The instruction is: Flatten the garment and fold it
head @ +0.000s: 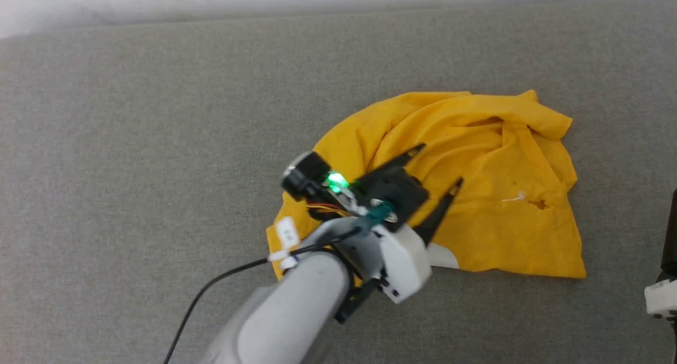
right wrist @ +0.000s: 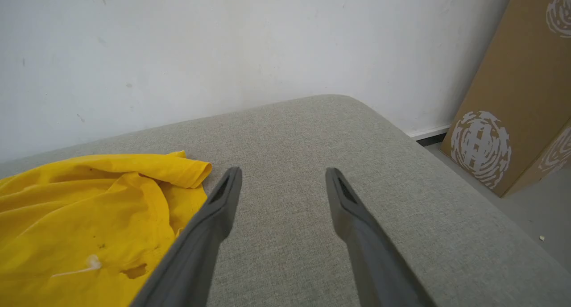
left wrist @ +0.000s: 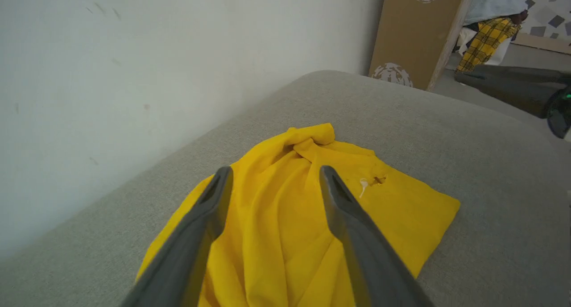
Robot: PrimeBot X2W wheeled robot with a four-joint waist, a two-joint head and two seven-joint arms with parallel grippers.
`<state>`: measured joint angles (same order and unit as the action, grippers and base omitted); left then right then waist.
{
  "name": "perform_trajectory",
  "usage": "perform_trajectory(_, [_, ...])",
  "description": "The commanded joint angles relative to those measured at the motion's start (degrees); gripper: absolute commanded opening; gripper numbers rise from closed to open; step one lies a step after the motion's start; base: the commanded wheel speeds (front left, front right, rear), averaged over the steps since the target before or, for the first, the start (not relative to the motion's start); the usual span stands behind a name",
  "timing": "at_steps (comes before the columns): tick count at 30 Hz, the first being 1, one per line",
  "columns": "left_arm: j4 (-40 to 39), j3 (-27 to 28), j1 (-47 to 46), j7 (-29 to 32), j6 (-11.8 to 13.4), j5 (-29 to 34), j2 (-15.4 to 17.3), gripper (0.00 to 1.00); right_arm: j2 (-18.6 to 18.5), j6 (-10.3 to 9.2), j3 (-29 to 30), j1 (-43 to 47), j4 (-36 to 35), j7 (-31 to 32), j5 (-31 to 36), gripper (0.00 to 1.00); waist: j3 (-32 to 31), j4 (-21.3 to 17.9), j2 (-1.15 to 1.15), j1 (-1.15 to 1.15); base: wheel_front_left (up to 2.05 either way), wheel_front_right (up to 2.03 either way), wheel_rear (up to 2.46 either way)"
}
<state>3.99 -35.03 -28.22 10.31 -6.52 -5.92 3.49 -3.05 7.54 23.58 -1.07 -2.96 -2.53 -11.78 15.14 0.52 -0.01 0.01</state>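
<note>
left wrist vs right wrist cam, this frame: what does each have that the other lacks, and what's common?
Left wrist: the left gripper, open, fingers over the garment and its creased middle; a yellow plaid cloth far behind.
Right wrist: the right gripper, open, above bare grey cushion beside the garment.
Both: the garment with its small hole, the white wall, the cardboard panel.

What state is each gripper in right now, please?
Left gripper: open, empty, above the garment.
Right gripper: open, empty, above the grey cushion.
</note>
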Motion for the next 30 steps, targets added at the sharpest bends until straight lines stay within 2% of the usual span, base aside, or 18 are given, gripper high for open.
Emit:
perform_trajectory(1, [2.1, -2.6, -1.8, 1.0, -0.4, -0.3, -0.3, 1.0, 0.2, -0.05, 0.0, -1.2, -0.2, 0.2, 0.4, 1.0, 3.0, 0.1, 0.01, -0.01, 0.0, 0.0, 0.0])
perform_trajectory(5, [8.2, -8.3, -5.1, 3.3, -0.7, -0.3, -0.5, 1.0, 0.2, -0.05, -0.7, -2.8, -0.1, 0.5, 0.3, 1.0, 5.5, -0.7, 0.01, -0.01, 0.0, 0.0, 0.0])
perform_trajectory(12, [17.1, -12.2, -8.7, 4.3, -0.8, -0.6, -0.5, 1.0, 0.2, -0.05, -1.5, -3.8, 0.7, 0.3, 0.0, 1.0, 6.9, -1.7, 0.01, -0.01, 0.0, 0.0, 0.0])
perform_trajectory(13, [17.9, -12.5, -9.0, 4.1, -0.9, -0.9, -0.5, 0.54, 0.2, -0.05, -1.5, -3.8, 0.9, 0.3, 0.0, 1.0, 6.7, -1.8, 0.01, -0.01, 0.0, 0.0, 0.0])
perform_trajectory(14, [18.6, -12.6, -9.1, 3.8, -0.9, -1.2, -0.5, 0.0, 0.2, -0.05, -1.5, -3.8, 1.1, 0.2, 0.0, 1.0, 6.4, -1.9, 0.01, -0.01, 0.0, 0.0, 0.0])
perform_trajectory(18, [17.6, -12.1, -8.9, 1.4, -0.9, -5.6, -0.6, 0.0, 0.2, -0.05, -1.0, -3.7, 1.9, -0.1, 0.1, 1.0, 4.5, -1.3, 0.01, -0.01, 0.0, 0.0, 0.0])
perform_trajectory(21, [11.8, -12.3, -7.5, 0.9, -0.9, -15.6, -0.6, 0.0, 0.2, -0.05, -1.2, -3.3, 2.4, 0.1, 0.2, 1.0, 2.3, -0.6, 0.01, -0.01, 0.0, 0.0, 0.0])
perform_trajectory(25, [2.5, -16.0, -5.0, 5.8, -0.9, -29.8, -0.6, 0.0, 0.2, -0.05, -1.9, -2.2, 2.7, 0.6, 0.1, 1.0, -0.4, 0.4, 0.01, -0.01, 0.0, 0.0, 0.0])
perform_trajectory(27, [-0.5, -18.4, -3.4, 9.6, -0.9, -34.4, -0.6, 0.0, 0.2, -0.05, -2.1, -1.5, 2.7, 1.0, 0.0, 1.0, -1.3, 0.8, 0.01, -0.01, 0.0, 0.0, 0.0])
perform_trajectory(30, [-3.4, -21.7, -0.3, 15.2, -1.0, -39.4, 1.6, 0.0, 0.2, -0.05, -2.4, -0.7, 2.5, 1.6, 0.2, 1.0, -1.7, 1.4, 0.01, -0.01, 0.0, 0.0, 0.0])
